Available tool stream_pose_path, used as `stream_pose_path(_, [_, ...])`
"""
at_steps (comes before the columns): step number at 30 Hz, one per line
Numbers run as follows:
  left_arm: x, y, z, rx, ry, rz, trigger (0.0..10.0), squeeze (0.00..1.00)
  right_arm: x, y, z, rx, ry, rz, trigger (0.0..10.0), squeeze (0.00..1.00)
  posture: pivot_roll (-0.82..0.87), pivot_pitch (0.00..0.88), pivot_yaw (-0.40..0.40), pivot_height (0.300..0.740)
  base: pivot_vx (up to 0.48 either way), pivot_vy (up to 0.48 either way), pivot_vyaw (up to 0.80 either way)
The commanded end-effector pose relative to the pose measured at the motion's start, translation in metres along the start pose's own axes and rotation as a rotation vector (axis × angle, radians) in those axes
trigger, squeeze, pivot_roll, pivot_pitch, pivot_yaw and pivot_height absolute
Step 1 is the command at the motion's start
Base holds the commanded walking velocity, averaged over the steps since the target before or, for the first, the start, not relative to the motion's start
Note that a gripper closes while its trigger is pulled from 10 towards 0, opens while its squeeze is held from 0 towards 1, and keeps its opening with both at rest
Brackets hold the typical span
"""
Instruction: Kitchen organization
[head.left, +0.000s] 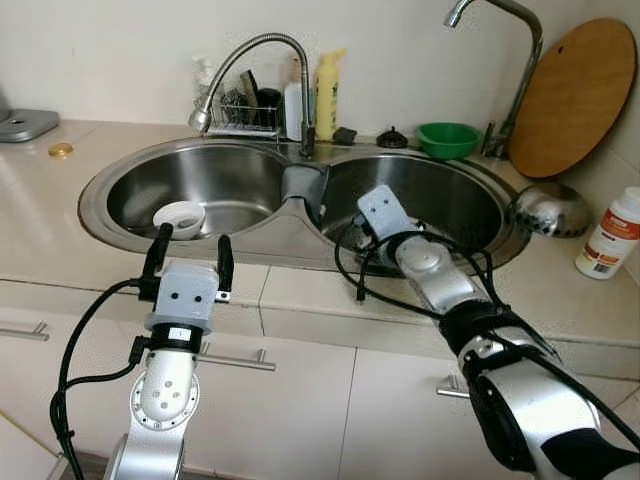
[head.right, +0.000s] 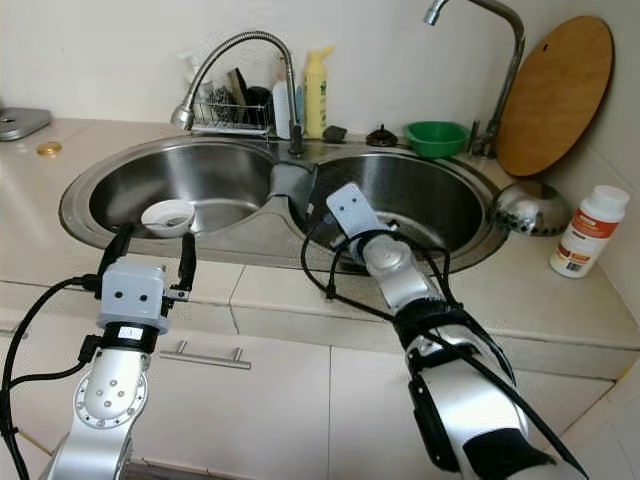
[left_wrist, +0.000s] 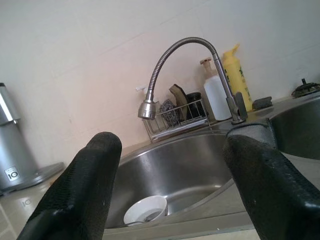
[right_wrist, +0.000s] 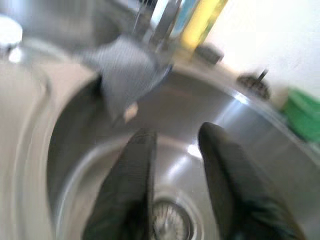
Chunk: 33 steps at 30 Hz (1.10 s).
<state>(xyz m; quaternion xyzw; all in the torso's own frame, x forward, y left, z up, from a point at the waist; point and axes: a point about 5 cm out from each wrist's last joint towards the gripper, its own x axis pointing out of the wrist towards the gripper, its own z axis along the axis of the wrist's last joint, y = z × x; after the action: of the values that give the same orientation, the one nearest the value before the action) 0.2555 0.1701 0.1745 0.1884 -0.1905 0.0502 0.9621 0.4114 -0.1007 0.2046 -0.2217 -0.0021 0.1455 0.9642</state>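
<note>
A double steel sink (head.left: 96, 186) is set in the beige counter. A small white bowl (head.left: 180, 217) lies in its left basin, also seen past my left gripper's fingers as the white bowl (left_wrist: 145, 210). My left gripper (head.left: 190, 258) hovers over the counter's front edge just short of that bowl, open and empty. My right gripper (right_wrist: 175, 142) reaches down into the right basin, above the drain (right_wrist: 170, 222), fingers a little apart with nothing between them. A grey cloth (head.left: 300, 185) hangs over the divider between the basins.
A flexible faucet (head.left: 250, 50), a wire rack (head.left: 245, 112), and a yellow bottle (head.left: 327, 95) stand behind the sink. A green bowl (head.left: 447, 138), round wooden board (head.left: 572, 95), upturned steel bowl (head.left: 550, 208) and white bottle (head.left: 612, 235) sit at the right.
</note>
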Motion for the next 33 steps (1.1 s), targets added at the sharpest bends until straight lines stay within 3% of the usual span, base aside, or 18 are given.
stream_pose_path(1, [-0.001,0.001,-0.001,0.002,0.009,0.004,10.0,0.00,0.000,-0.003,0.005,0.048,-0.031,-0.021,10.0,1.00,0.04,0.000,-0.005,0.740,0.000,0.000,0.00])
stream_pose_path(9, [-0.001,0.000,0.000,-0.017,0.016,0.000,10.0,0.00,-0.004,-0.014,0.014,0.135,-0.157,-0.106,10.0,1.00,0.04,0.000,-0.004,0.740,0.000,0.000,0.00])
stream_pose_path(14, [-0.003,-0.002,0.001,-0.028,0.016,-0.012,10.0,0.00,-0.013,-0.014,0.021,0.181,-0.278,-0.184,10.0,1.00,0.03,0.000,-0.005,0.740,0.000,0.403,0.00])
stream_pose_path(15, [-0.004,-0.003,0.001,-0.032,0.018,-0.014,10.0,0.00,-0.018,-0.012,0.021,0.183,-0.319,-0.194,10.0,0.92,0.03,0.000,-0.005,0.740,0.000,0.465,0.00])
stream_pose_path(16, [-0.005,-0.003,0.001,-0.035,0.019,-0.015,10.0,0.00,-0.030,-0.005,0.019,0.191,-0.386,-0.218,10.0,0.00,0.03,0.000,-0.003,0.740,0.000,0.465,0.00])
stream_pose_path(17, [-0.005,-0.003,0.001,-0.035,0.019,-0.015,10.0,0.00,-0.030,-0.005,0.019,0.191,-0.386,-0.218,10.0,0.00,0.03,0.000,-0.003,0.740,0.000,0.465,0.00])
stream_pose_path(19, [-0.004,-0.003,0.003,-0.033,0.012,-0.019,10.0,0.00,-0.048,0.001,0.013,0.151,-0.449,-0.269,10.0,0.00,0.03,0.000,0.002,0.740,0.000,0.465,0.00])
stream_pose_path(24, [-0.003,-0.002,0.003,-0.033,0.011,-0.025,10.0,0.00,-0.064,0.005,0.005,0.145,-0.466,-0.302,10.0,0.00,0.02,0.000,0.004,0.740,0.000,0.465,0.00])
stream_pose_path(33, [-0.005,-0.004,0.002,-0.039,0.017,-0.033,10.0,0.00,-0.089,0.009,-0.017,0.124,-0.403,-0.342,10.0,0.00,0.01,0.000,0.004,0.740,0.000,0.465,-0.48])
